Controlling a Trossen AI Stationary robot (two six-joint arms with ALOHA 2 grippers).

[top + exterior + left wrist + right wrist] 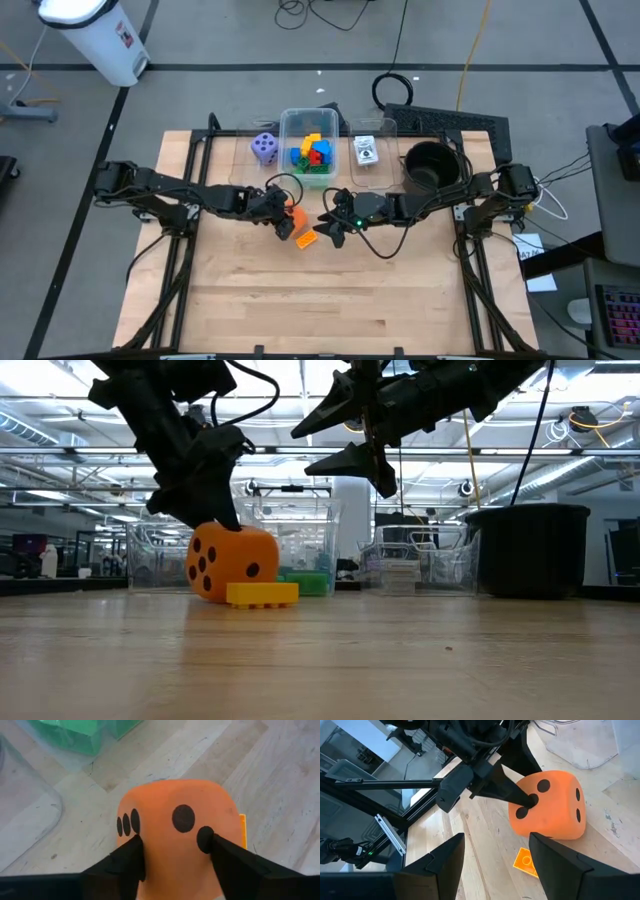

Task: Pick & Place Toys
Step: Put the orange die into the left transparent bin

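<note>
An orange die with black dots (294, 212) (232, 563) (547, 805) sits near the table's middle, and my left gripper (283, 216) (175, 855) is shut on it. A flat yellow-orange brick (306, 239) (262, 594) (526, 861) lies on the wood just in front of the die. My right gripper (333, 222) (350, 435) (495, 865) hangs open above the table to the right of the die, touching nothing. A purple die (264, 148), coloured blocks (312, 152) and white cards (366, 150) lie in clear tubs at the back. My left gripper pinches the orange die between its two fingers (132, 857), one on each of two opposite faces (150, 845), near the die's upper part. The fingers slant down from the table's left. The die sits tilted; whether its lower edge (212, 596) is off the wood I cannot tell.
A row of clear tubs (310, 128) stands along the far edge, with a black round pot (430, 165) (528, 550) at its right end. Bare wood (320, 300) stretches toward the near edge. Cables hang from both arms.
</note>
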